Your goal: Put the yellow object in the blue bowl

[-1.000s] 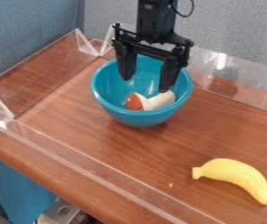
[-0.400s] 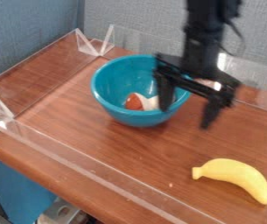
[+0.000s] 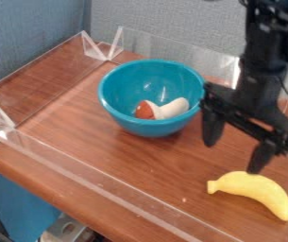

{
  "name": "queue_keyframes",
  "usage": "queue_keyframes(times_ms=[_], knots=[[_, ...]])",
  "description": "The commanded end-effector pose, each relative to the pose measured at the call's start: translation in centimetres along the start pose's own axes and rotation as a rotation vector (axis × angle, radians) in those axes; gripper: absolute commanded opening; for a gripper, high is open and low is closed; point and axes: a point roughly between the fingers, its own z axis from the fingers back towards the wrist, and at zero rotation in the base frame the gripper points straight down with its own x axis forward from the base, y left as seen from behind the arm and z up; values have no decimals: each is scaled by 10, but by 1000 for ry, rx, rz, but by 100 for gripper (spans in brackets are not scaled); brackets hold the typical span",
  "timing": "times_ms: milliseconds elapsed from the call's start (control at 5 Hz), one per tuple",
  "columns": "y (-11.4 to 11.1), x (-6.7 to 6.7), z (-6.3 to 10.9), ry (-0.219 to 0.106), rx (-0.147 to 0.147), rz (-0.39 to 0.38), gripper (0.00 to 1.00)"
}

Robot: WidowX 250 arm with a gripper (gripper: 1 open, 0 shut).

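at the left of the counter (image 3: 83,161) stands a clear plastic wall (image 3: 33,71) that fences the wooden surface. further right sits the blue bowl (image 3: 153,97), deep and glossy, with a small red-and-white piece (image 3: 160,110) lying in its bottom. the bowl is upright and nothing yellow is in it yet.

right of the bowl hangs the gripper (image 3: 244,144), pointing down, its jaws spread wide and released, with nothing between them. one finger is near the bowl's right rim, the other is above the far end of the yellow object, and both are clear of it.

the yellow object (image 3: 252,192) lies flat on the counter at the lower right, well apart from the bowl, just below and slightly right of the gripper. its long axis runs from left to lower right in the picture, gently arched, with the blunt stub end pointing left and the tapered end toward the right corner.

the step in hand looks like the approach for the pick: nothing is grasped. the next move probably calls for the gripper to go toward the near edge until it is over the middle of the curve, with the jaws across the narrow width rather than along its length, then come down and close.
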Motion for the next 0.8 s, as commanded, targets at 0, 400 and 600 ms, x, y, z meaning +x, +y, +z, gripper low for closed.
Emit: queue_keyframes(times_ms=[0,400,600], knots=[[-6,0,-6,-30,18,-189,100],[-9,-3,-31,13,43,-617,100],[-5,-4,-34,20,61,-705,100]])
